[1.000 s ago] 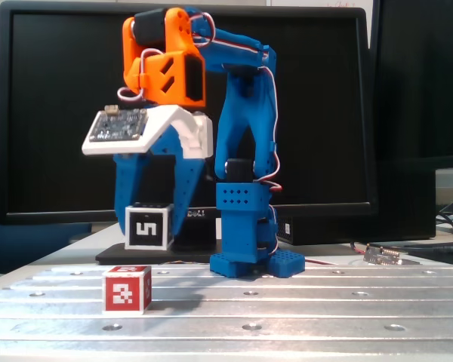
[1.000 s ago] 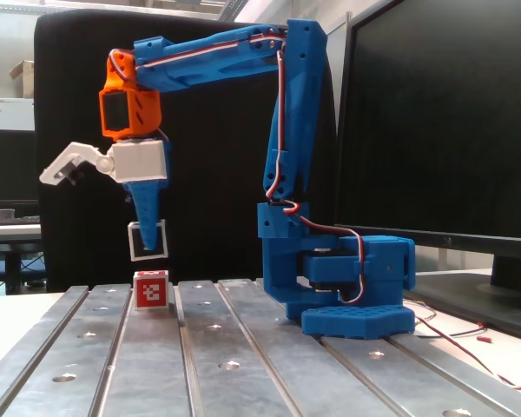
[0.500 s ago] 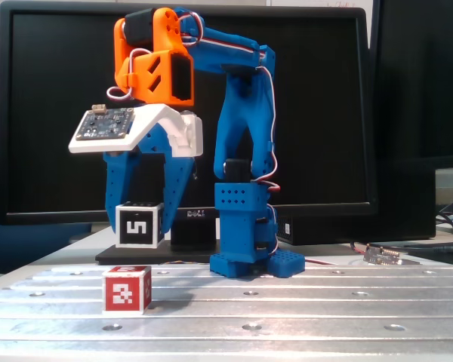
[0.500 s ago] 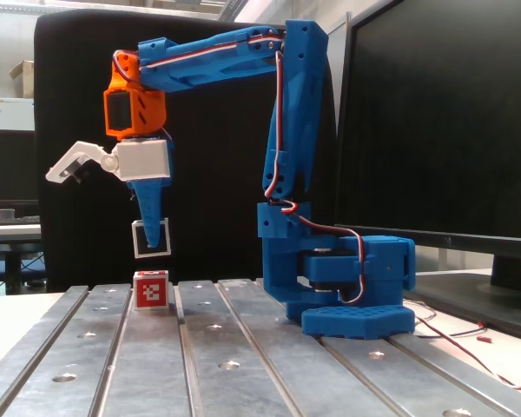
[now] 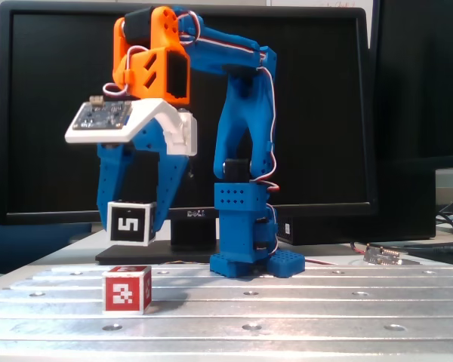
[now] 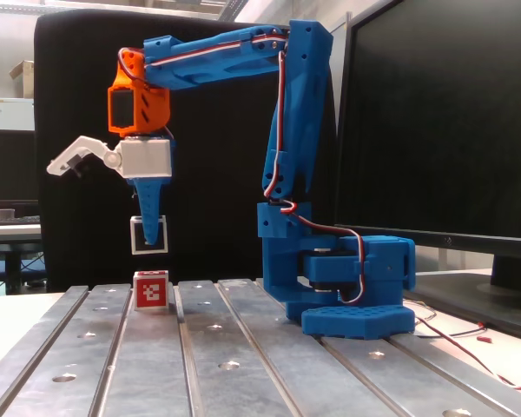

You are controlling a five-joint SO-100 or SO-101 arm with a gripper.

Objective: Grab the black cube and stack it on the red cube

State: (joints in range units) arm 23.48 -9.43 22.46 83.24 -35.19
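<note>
Two cubes are in play: my gripper (image 5: 130,220) is clamped on the black cube (image 5: 131,222), held in the air between my blue fingers (image 5: 109,181), its white-bordered front face showing a white mark like a "5". It hangs above the red cube (image 5: 126,289), not touching it. That cube sits on the ribbed metal table (image 5: 302,302), its red label bearing a white pixel pattern. Behind my arm, the black monitor (image 5: 317,113) carries a small logo too blurred to read.
</note>
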